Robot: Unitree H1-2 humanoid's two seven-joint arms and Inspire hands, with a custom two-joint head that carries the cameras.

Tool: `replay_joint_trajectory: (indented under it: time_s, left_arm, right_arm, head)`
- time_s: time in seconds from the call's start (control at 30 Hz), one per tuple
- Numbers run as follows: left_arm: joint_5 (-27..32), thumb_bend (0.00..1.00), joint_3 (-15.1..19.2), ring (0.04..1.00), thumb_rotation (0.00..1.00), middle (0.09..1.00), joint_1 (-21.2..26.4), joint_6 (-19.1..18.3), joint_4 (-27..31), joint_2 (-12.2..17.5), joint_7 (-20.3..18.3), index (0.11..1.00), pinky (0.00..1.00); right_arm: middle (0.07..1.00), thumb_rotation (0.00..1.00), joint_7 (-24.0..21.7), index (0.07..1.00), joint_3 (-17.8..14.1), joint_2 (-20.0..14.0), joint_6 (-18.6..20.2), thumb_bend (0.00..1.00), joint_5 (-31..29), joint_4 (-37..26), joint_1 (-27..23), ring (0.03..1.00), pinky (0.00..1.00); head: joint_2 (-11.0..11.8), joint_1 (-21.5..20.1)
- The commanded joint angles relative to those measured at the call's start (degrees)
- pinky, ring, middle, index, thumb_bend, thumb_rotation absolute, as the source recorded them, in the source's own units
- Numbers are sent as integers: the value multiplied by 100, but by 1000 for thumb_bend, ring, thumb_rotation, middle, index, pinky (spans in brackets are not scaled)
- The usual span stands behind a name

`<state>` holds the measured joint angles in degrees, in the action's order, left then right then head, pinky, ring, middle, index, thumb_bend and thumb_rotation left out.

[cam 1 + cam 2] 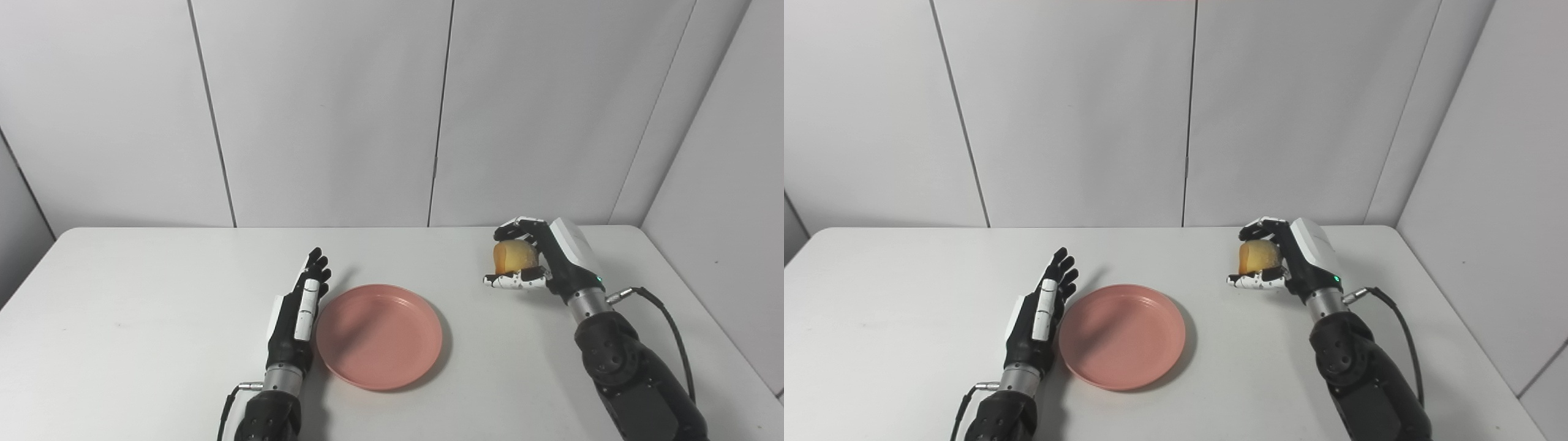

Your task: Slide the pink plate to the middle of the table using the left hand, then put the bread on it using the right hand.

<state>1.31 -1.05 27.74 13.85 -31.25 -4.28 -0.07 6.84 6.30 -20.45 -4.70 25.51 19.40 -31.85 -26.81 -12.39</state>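
The pink plate (379,335) lies near the middle of the white table (122,318) with the left hand (298,316) flat and straight-fingered just beside its left rim, holding nothing, while the right hand (538,257), well to the plate's right, clasps the bread (516,256)

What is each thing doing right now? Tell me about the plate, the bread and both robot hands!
pink plate: flat on the table, nothing on it, near the middle.
bread: held up off the table, to the right of the plate.
left hand: open, fingers straight, edge against the plate's left rim.
right hand: shut on the bread.
table: white, holding the plate.
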Motion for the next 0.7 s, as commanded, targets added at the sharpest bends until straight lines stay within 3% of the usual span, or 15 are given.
replay_joint_trajectory:
  time_s: [0.0,0.1,0.33,0.5,0.67]
  left_arm:
    - [45,732,12,941,1000,949,-136,92,-97,-25,-33,915,951]
    - [55,731,18,944,999,953,-142,61,-78,-26,-42,922,952]
    - [60,748,60,941,991,945,-147,-49,-27,-23,-7,911,964]
    - [50,739,83,937,996,942,-152,-69,-3,-12,1,916,963]
    - [59,737,111,937,986,939,-169,-108,32,-38,12,911,964]
  right_arm:
    - [460,0,114,522,-54,32,-361,520,-65,-294,-226,407,349]
    - [454,0,73,513,-23,150,-495,515,-131,-446,-245,404,345]
    - [451,0,-102,511,121,500,-195,514,-5,-773,-289,402,330]
    - [459,0,-225,516,250,728,-301,514,-27,-848,-293,439,385]
    - [448,0,-355,512,413,953,-321,514,14,-904,-275,406,338]
  head:
    - [-8,-1]
    - [-15,-1]
    - [-31,20]
    - [-38,7]
    - [-39,11]
